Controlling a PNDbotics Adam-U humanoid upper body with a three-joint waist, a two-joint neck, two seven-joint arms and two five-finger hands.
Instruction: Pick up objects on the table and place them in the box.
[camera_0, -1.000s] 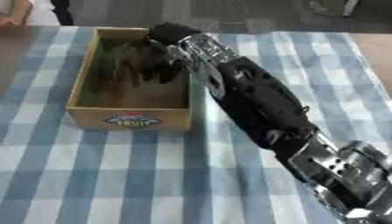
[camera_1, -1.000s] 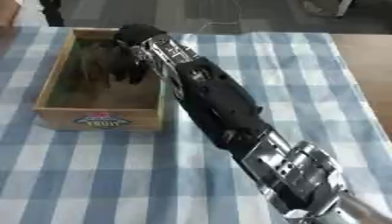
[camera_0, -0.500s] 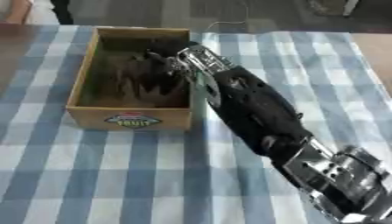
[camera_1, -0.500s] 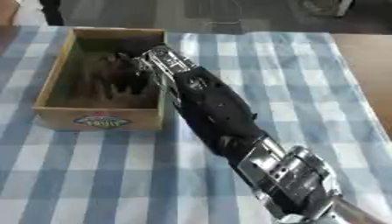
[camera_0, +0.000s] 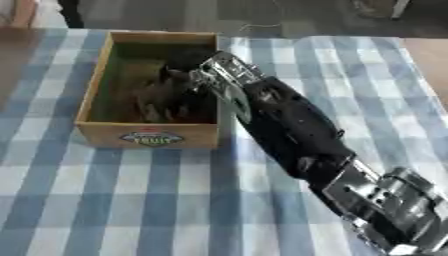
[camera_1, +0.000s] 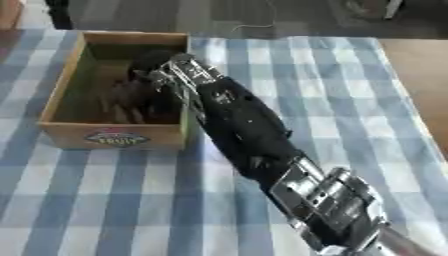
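The right hand (camera_0: 171, 92) reaches into the box (camera_0: 96, 75); its finger state and any object below are unclear.

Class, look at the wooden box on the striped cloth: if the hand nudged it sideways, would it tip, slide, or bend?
The box would probably slide rather than tip, since it looks low and wide. Its straight wooden walls suggest it would stay stiff. The cloth under it might bunch. The right hand reaches inside it.
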